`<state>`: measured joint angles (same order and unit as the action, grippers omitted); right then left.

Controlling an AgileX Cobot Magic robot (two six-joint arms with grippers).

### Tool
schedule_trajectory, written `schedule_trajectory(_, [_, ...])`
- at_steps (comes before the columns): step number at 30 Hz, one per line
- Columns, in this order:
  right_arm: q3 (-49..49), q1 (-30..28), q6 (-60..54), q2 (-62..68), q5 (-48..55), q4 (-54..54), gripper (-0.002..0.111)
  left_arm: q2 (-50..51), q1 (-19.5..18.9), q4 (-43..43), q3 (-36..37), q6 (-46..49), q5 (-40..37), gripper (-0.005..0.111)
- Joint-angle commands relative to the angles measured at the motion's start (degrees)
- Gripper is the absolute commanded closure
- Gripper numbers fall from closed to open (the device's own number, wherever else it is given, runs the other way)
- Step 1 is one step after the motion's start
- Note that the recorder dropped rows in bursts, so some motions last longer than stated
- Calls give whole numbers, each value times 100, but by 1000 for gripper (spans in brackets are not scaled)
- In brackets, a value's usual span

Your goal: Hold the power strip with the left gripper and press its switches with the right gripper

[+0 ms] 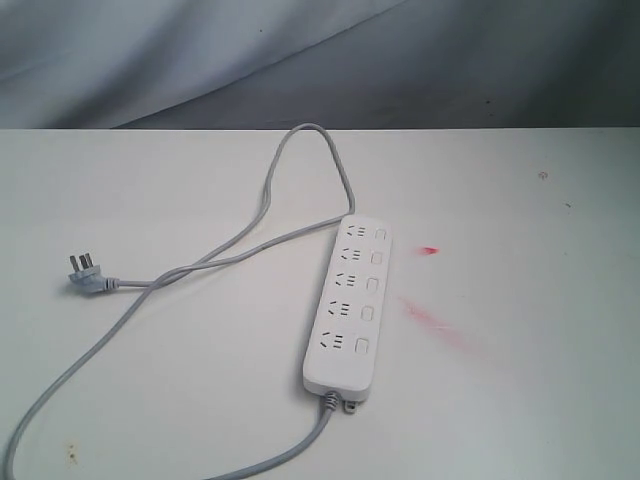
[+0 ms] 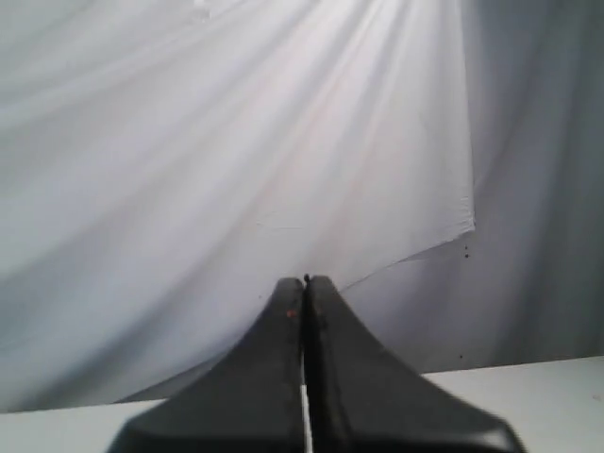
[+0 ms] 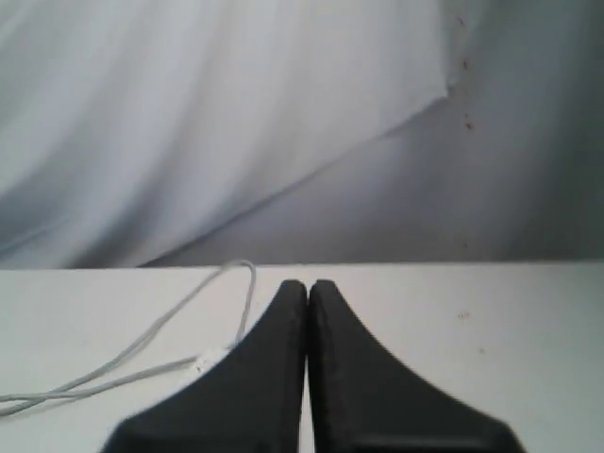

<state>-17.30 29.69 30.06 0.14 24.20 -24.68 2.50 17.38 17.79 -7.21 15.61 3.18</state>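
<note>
Exterior: power strip (image 1: 348, 305) lies flat near the middle of the surface (image 1: 520, 400), its switches (image 1: 368, 313) facing up and open to a press from above. Its cord (image 1: 180, 275) loops toward the far edge, the plug (image 1: 82, 270) sits near the left edge, and no arm is in sight. Left wrist: left gripper (image 2: 305, 283) has its fingers pressed together on nothing and aims at the backdrop cloth (image 2: 236, 142), likely parked clear. Right wrist: right gripper (image 3: 308, 285) is likewise closed and empty, with the cord loop ahead.

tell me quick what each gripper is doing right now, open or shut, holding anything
Left gripper: shut, holding nothing.
Right gripper: shut, holding nothing.
The power strip is in neither gripper.
</note>
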Motion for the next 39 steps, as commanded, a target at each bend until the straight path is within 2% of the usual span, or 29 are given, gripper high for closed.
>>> schedule_trajectory(1, [850,-52,-3,-14,-1381,-665,108,-39,-25,311,498,-58,396,107])
schedule_trajectory(8, [1633,-52,61,-14,-1911,-607,108,-39,-25,311,721,-58,720,107])
schedule_trajectory(16, [1730,-52,148,-14,-1433,-528,108,-39,-25,205,721,-21,30,107])
schedule_trajectory(21, [1730,-52,176,-14,-1361,-528,108,-39,-25,-186,721,-10,-799,107])
schedule_trajectory(39, [1730,-52,297,-14,-1348,-528,108,-39,-25,-184,721,-33,-772,107])
